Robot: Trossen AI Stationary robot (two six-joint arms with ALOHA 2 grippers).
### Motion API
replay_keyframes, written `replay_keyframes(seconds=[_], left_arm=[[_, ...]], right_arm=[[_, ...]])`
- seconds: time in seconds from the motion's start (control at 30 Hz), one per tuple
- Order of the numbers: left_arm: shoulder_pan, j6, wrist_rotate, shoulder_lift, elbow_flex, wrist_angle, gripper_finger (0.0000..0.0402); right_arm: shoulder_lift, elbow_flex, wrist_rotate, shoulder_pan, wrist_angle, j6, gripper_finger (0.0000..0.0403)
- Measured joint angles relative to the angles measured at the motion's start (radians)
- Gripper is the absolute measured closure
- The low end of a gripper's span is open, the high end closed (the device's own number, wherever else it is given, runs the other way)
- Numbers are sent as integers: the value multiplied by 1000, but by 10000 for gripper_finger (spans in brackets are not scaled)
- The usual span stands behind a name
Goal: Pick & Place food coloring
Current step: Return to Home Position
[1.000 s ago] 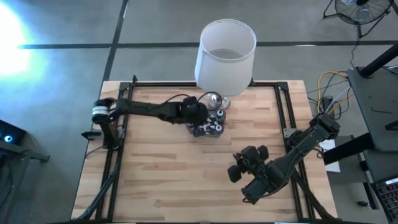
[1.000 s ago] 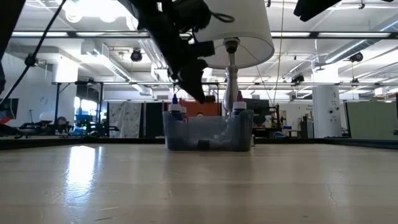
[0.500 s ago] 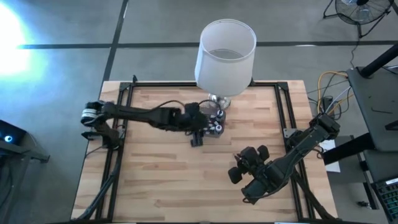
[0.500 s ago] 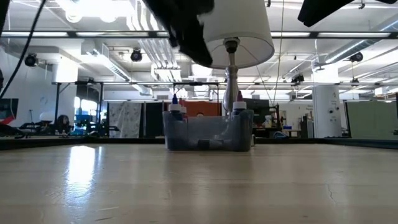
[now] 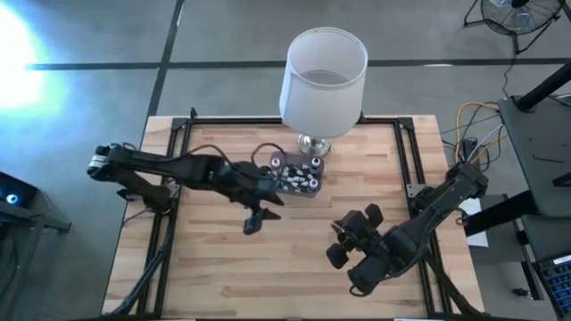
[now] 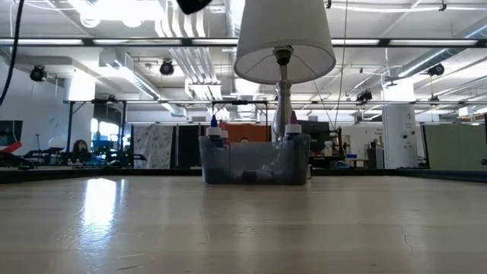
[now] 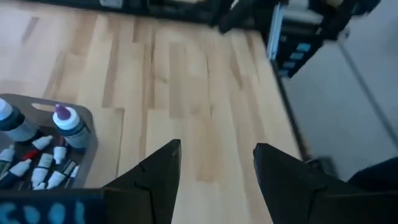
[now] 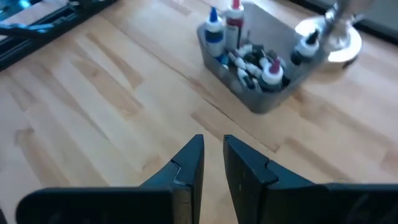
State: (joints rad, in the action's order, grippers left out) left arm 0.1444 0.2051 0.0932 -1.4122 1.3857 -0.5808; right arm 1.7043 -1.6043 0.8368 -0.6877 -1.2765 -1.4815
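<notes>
Several food coloring bottles (image 8: 249, 57) sit in a small clear tub (image 5: 297, 180) near the lamp's foot; some stand upright, small ones lie on its floor. In the low view the tub (image 6: 255, 166) stands on the table with bottle tips above its rim. My left gripper (image 5: 253, 223) hovers open on the tub's near-left side, above the wood, with nothing between its fingers (image 7: 163, 163). My right gripper (image 5: 339, 239) hangs shut over the near right of the table, pointing toward the tub, its fingers (image 8: 190, 160) holding nothing.
A big lamp with a white shade (image 5: 323, 78) stands on its metal foot (image 5: 313, 143) just behind the tub at the table's far edge. Black frame rails (image 5: 409, 169) run along the table's sides. Bare wood (image 5: 223, 267) lies in front of the tub.
My left gripper has drawn back from over the tub, going up and toward the table's near left; in the low view it has risen out of the picture. The tub and its bottles stay where they were.
</notes>
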Motion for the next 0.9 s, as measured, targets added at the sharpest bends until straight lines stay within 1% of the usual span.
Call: replay_keyframes(seconds=[0.07,0.17,0.3,0.37,0.43,0.5,0.6,0.7,0.77,0.9], left_arm=[[-5,47,-9,33,0,3,223],[-7,181,-56,72,0,3,223],[15,191,-68,117,0,4,223],[23,196,-61,139,0,4,223],[33,208,-60,153,0,5,223],[50,208,-62,162,0,4,223],[85,207,-55,173,0,16,223],[116,203,-40,173,-2,79,223],[135,200,-38,164,-27,171,223],[159,232,-31,163,-160,395,223]], right_arm=[[-9,-16,1,7,0,48,346],[-33,-18,0,13,-1,75,346],[-68,-15,-9,12,-4,39,346],[-80,-14,-62,7,-3,38,346],[-87,-13,-119,2,14,-5,346],[-88,-13,-142,-14,59,33,346],[-87,-11,-184,-32,187,159,346],[-97,13,-221,-34,310,268,346],[-110,44,-230,-30,368,313,346],[-160,162,-256,-20,520,356,346]])
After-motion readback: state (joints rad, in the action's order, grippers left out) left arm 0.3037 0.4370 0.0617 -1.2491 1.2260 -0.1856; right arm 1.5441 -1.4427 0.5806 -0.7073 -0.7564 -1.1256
